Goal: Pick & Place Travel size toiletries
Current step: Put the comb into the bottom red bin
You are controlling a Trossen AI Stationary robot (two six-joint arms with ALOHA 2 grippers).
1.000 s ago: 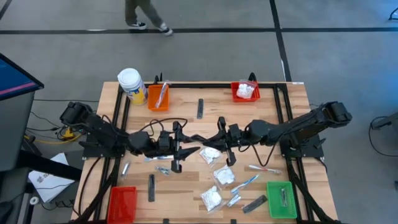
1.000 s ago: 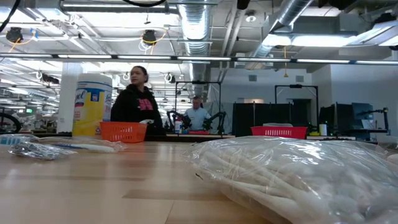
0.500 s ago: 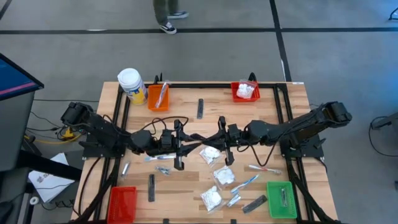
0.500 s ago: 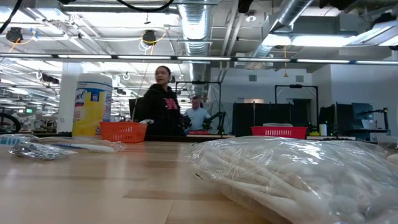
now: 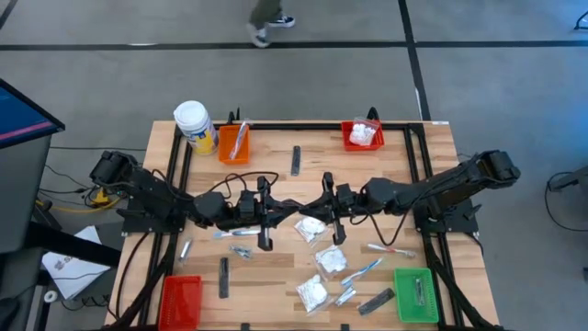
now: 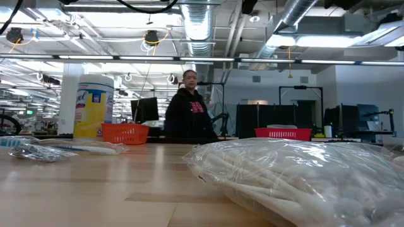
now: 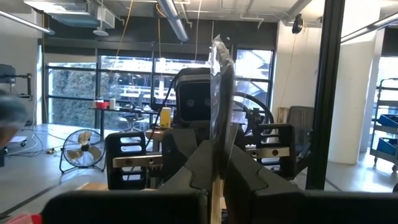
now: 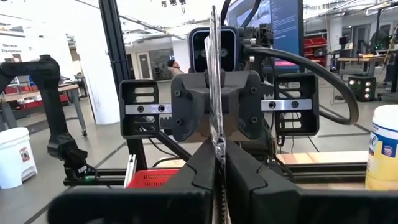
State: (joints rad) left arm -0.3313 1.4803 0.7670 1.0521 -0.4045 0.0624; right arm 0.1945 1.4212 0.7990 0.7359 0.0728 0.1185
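Above the middle of the table my two grippers face each other, fingertip to fingertip. A thin flat item in a clear wrapper (image 5: pixel 301 208) spans the small gap between them, edge-on in both wrist views. My left gripper (image 5: pixel 287 210) and my right gripper (image 5: pixel 317 210) are both shut on it. On the table below lie white puffy packets (image 5: pixel 310 228) (image 5: pixel 331 260), slim toothbrushes (image 5: pixel 390 248) and dark flat bars (image 5: pixel 223 276). One packet (image 6: pixel 297 176) fills the lower right of the low view. My left gripper pinches the wrapped item (image 7: pixel 219 143) between its two fingers, coming level from the table's left. The item stands on edge and runs on past the fingertips toward the other gripper, lifted clear of the table. My right gripper pinches the item's opposite end (image 8: pixel 215 140) between its two fingers, coming level from the table's right. The item stands on edge here as well, clear of the table.
An orange bin (image 5: pixel 233 142) and a white-capped yellow jar (image 5: pixel 195 126) stand at the far left. A red bin (image 5: pixel 362 135) is at the far right, another red bin (image 5: pixel 180 299) near left, a green bin (image 5: pixel 415 294) near right. A person (image 6: pixel 189 113) walks behind the table.
My left gripper's fingers have drawn together onto the wrapped item, while both arms have stayed in place. The person behind the table has walked on toward the right.
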